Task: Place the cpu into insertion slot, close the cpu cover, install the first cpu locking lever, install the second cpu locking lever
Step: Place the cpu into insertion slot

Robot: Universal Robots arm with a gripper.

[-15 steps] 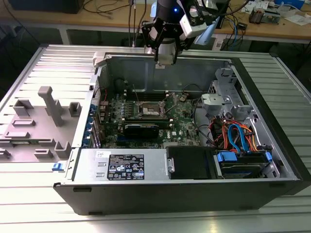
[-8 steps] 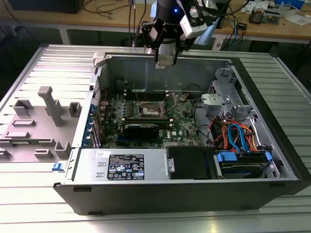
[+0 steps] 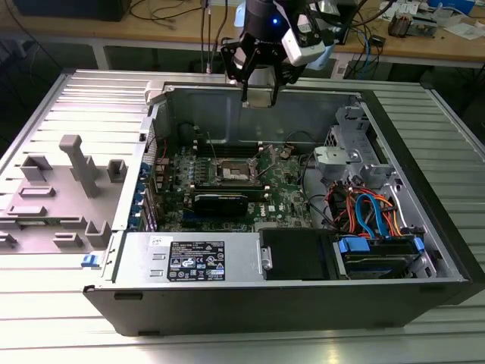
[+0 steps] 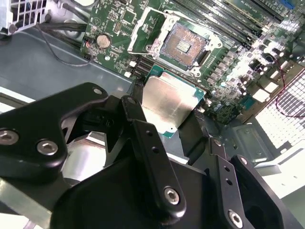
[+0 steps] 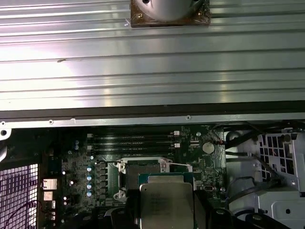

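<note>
Fingers [image 4: 136, 114] clenched on cpu [image 4: 169, 102], pinching two opposite edges, metal top up. Edge grip likely meant to leave underside free for seating. Held flat, roughly parallel to slot [image 4: 183, 45], probably for a square drop-in. In exterior view, hanging well above slot, up near rim of case [image 3: 227, 303], touching nothing. Slot bare, contacts showing, so seemingly ready to receive. In first wrist view, cpu overlapping slot's edge, apparently a bit off centre, not aligned yet.
</note>
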